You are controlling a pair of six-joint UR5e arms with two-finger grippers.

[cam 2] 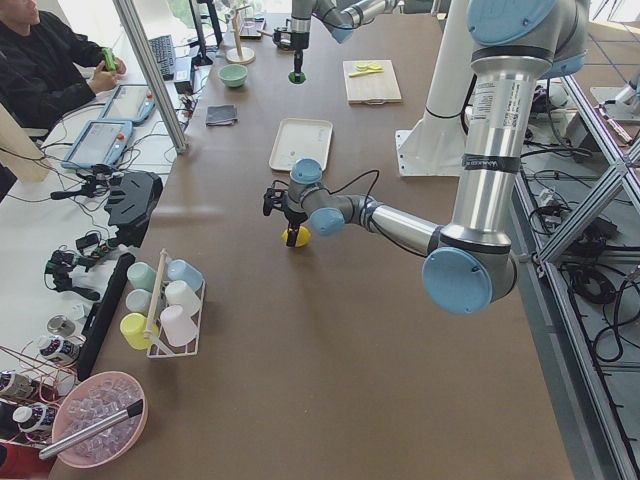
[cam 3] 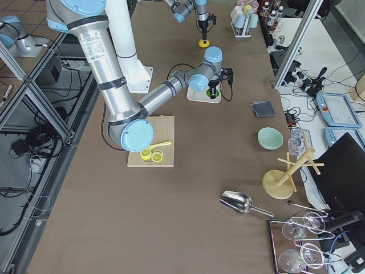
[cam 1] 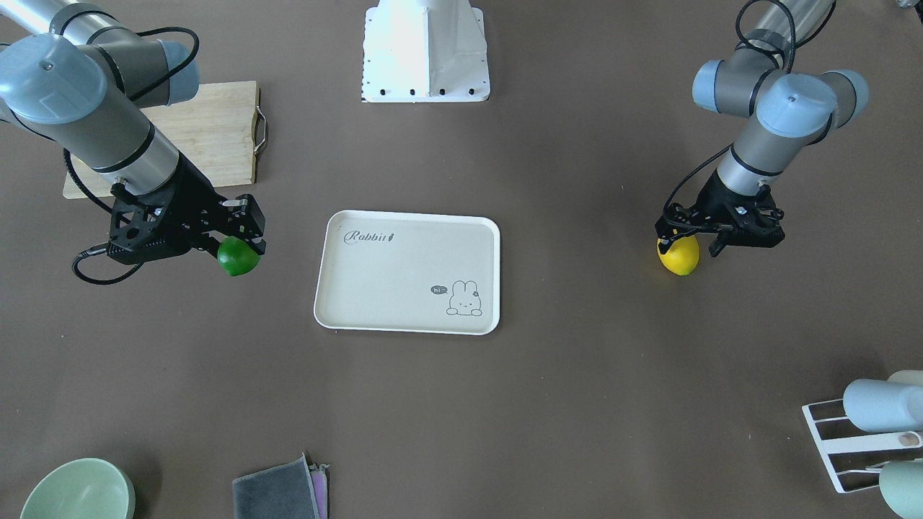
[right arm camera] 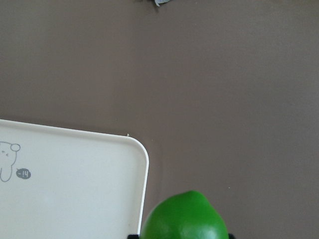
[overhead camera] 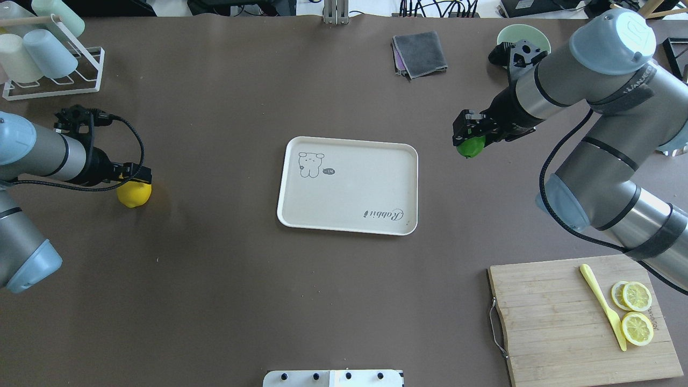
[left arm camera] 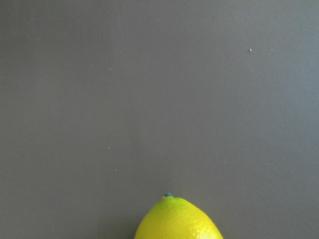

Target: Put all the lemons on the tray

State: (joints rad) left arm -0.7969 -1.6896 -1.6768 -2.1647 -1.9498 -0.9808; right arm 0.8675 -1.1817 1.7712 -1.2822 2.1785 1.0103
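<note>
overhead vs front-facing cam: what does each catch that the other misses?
Only overhead: thin yellow lemon slices and a pale yellow plastic knife on the wooden cutting board; in front-facing the right arm hides that end. Only front-facing: more of the white robot pedestal, clipped to a strip in overhead. Both: cream rectangular tray, glossy green lemon in the right tool, bright yellow lemon at the left tool, mint-green bowl, folded grey cloth.

A brown table (overhead camera: pixel 215 295) carries a cream-white rectangular tray (overhead camera: pixel 349 199) between the left gripper (overhead camera: pixel 141 180) and right gripper (overhead camera: pixel 467 137), a wooden cutting board (overhead camera: pixel 548 317) behind the right one.
</note>
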